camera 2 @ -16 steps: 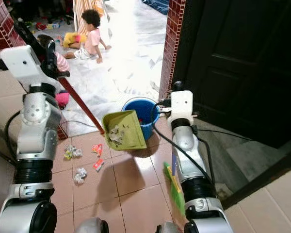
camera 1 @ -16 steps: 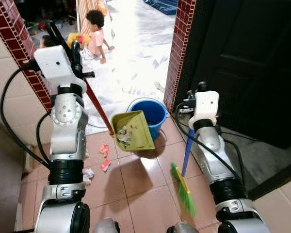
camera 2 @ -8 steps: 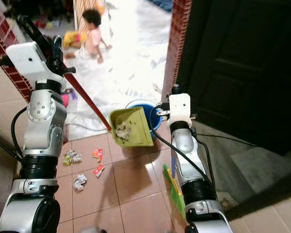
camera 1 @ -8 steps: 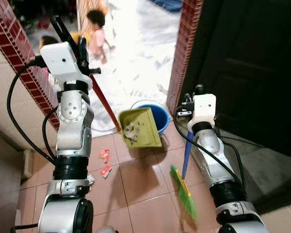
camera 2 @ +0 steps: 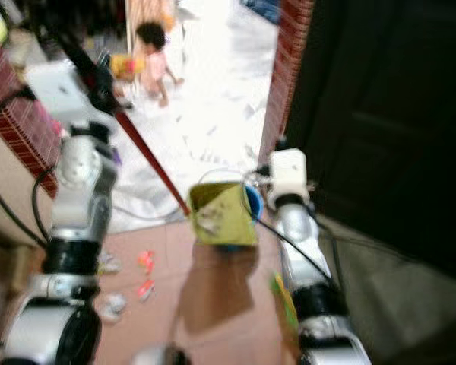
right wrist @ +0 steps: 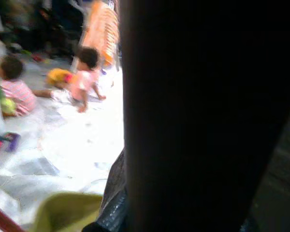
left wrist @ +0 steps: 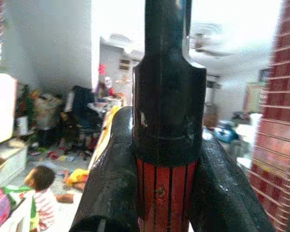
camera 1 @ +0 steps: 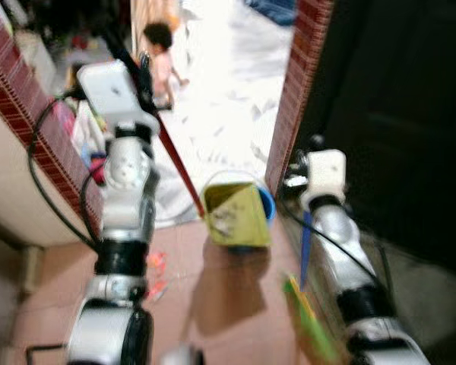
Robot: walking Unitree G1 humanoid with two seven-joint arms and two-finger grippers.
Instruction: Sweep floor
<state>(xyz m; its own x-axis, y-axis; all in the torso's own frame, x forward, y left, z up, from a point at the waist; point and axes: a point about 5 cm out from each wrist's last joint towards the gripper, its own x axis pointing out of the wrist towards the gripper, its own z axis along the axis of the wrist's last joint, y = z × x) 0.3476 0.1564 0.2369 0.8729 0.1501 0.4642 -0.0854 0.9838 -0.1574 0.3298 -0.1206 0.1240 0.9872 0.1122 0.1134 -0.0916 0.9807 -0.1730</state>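
Dustpan (camera 1: pixel 235 215), loaded, hangs over the blue bucket (camera 1: pixel 267 204), my left gripper (left wrist: pixel 166 159) clamped on its red handle (camera 1: pixel 178 163), right fingers unreadable beside the broom (camera 1: pixel 307 303); tipping comes next, I judge.

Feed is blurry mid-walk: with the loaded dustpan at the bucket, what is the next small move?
Probably tip the green dustpan forward. It hangs over the blue bucket, litter visible on it, the left gripper clamped on its red handle. The right gripper holds the broom aside.

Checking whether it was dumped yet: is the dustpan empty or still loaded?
Loaded: pale scraps lie in the green dustpan above the blue bucket.
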